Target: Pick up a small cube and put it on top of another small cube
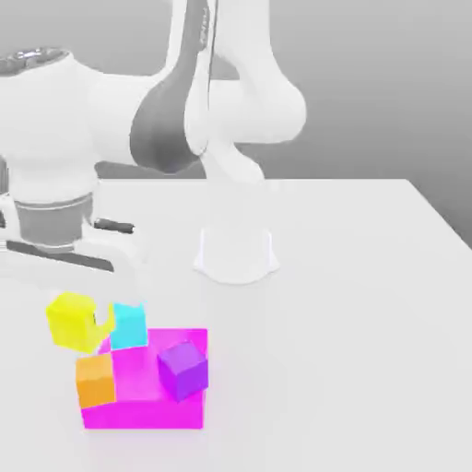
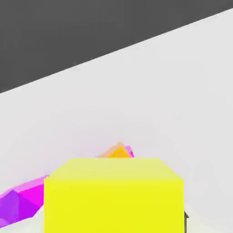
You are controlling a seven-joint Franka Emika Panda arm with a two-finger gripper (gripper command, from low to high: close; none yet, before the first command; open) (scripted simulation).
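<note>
We see the small bright-yellow cube close under the hand; the small cyan cube sits just beside it; finger state: we cannot tell.

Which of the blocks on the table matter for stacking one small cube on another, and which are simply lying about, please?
Job: yellow cube; the cyan cube, orange cube and purple cube are possible bases.
Lying about: large magenta block.
</note>
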